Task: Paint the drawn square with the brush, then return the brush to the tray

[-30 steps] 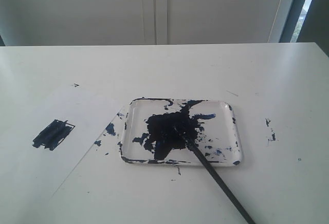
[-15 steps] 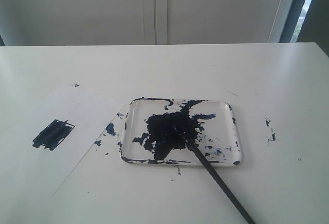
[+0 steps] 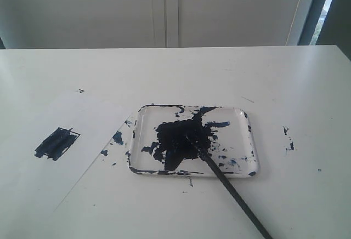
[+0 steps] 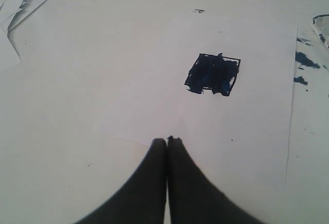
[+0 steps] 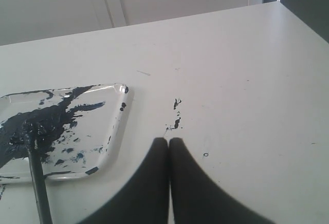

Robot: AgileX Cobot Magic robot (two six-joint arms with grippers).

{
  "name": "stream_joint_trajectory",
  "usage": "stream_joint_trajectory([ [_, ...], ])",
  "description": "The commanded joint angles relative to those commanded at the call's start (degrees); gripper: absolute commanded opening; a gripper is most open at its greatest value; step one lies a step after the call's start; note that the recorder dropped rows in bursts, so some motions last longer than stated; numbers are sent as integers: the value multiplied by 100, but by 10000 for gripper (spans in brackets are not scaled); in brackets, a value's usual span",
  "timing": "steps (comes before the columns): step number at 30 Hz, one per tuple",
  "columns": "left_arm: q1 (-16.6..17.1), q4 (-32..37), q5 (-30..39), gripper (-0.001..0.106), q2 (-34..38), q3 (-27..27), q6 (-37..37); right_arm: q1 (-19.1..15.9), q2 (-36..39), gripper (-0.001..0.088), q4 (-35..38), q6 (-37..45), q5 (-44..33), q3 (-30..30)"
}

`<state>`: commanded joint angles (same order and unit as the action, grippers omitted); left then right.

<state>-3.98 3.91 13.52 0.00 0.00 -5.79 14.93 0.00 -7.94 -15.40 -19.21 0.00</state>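
Observation:
The drawn square [image 3: 56, 143] on the white paper [image 3: 44, 173] is smeared with dark blue-black paint; the left wrist view shows the drawn square [image 4: 213, 74] ahead of my left gripper [image 4: 167, 141], which is shut and empty above the paper. The clear tray [image 3: 249, 140] holds a dark paint pool. The brush [image 3: 230, 191] lies with its tip in the pool and its handle over the tray's near rim onto the table. In the right wrist view the tray [image 5: 121, 121] and the brush [image 5: 38, 183] lie beside my right gripper [image 5: 168, 141], shut and empty. Neither gripper shows in the exterior view.
Paint specks [image 3: 288, 138] mark the white table to the right of the tray, and blotches [image 3: 117, 137] lie between tray and paper. Loose paper sheets [image 4: 15, 8] lie far off in the left wrist view. A wall stands behind the table.

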Motion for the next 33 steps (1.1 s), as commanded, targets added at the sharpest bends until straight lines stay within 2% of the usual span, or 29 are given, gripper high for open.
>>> stream_joint_trajectory([
  [27,0,0,-22,77,0,0,0,-11,0,0,0,0,-2,0],
  [33,0,0,-22,77,0,0,0,-293,0,0,0,0,-2,0],
])
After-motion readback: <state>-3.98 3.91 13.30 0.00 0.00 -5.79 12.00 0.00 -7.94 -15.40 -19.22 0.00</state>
